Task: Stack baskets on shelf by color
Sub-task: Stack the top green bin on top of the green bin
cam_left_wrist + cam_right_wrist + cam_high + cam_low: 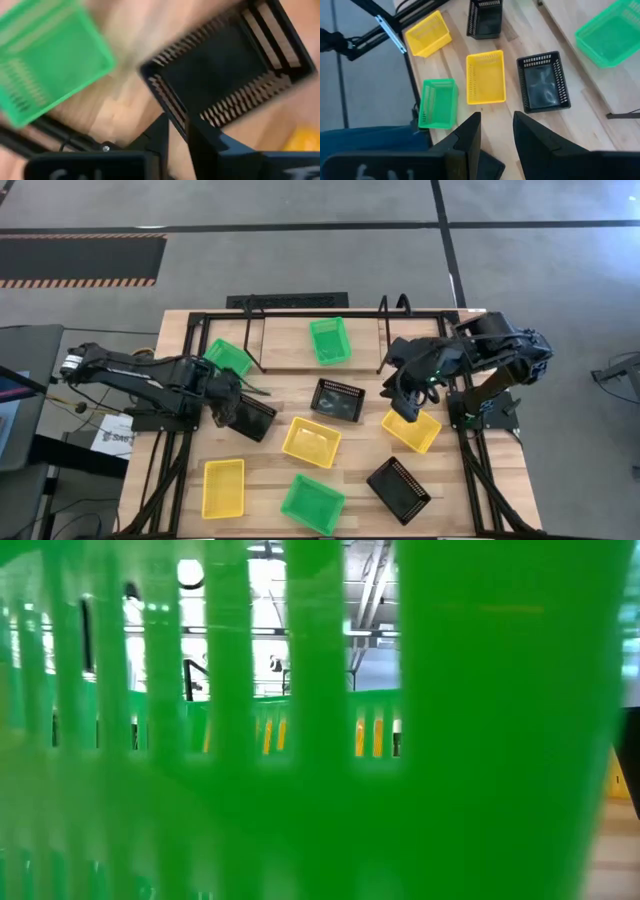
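Observation:
My left gripper [222, 399] is slightly open above a black basket [257, 418] at the table's left, near the shelf [285, 345]. One green basket [330, 340] stands on the shelf's plank. Another green basket [228, 358] sits at the shelf's left end beside the wire loop. My right gripper [405, 406] is open above a yellow basket [413, 431] and holds nothing. On the tabletop lie two more yellow baskets [311, 441] [223, 487], two black ones [338, 400] [398, 489] and a green one [312, 503]. My left gripper holds nothing, coming from nearly straight above, with its arm reaching in from the table's left. Whether the basket below it is clear of the table, I cannot tell.
The near green basket's wall [320, 740] fills the low view and hides the table behind it. Black frame rails [470, 450] run along both table sides. The shelf's upright wire loops [252, 330] [385, 330] stand at its ends. Bare plank shows on the shelf right of the green basket.

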Robot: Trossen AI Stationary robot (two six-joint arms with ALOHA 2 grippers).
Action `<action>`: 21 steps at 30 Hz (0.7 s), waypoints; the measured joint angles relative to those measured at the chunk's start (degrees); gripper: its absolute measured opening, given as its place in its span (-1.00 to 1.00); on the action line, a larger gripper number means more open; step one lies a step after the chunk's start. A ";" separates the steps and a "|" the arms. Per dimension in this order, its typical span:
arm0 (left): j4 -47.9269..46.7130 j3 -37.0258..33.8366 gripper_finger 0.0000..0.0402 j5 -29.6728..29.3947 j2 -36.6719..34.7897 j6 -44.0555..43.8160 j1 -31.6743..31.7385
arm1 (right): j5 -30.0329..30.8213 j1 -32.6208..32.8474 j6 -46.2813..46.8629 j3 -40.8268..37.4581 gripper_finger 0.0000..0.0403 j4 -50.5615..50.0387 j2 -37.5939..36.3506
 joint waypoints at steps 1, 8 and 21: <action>-0.13 0.00 -0.62 1.41 0.54 3.13 0.00 | -0.40 0.00 -0.07 0.00 -0.34 -0.02 -0.40; -5.15 -0.04 -0.40 -0.31 3.37 18.82 0.05 | -0.94 0.19 0.28 0.02 -0.34 4.37 -0.67; -2.94 -4.95 -0.41 -1.45 -2.65 36.70 16.22 | -0.94 0.13 -1.68 0.00 -0.34 12.28 -0.16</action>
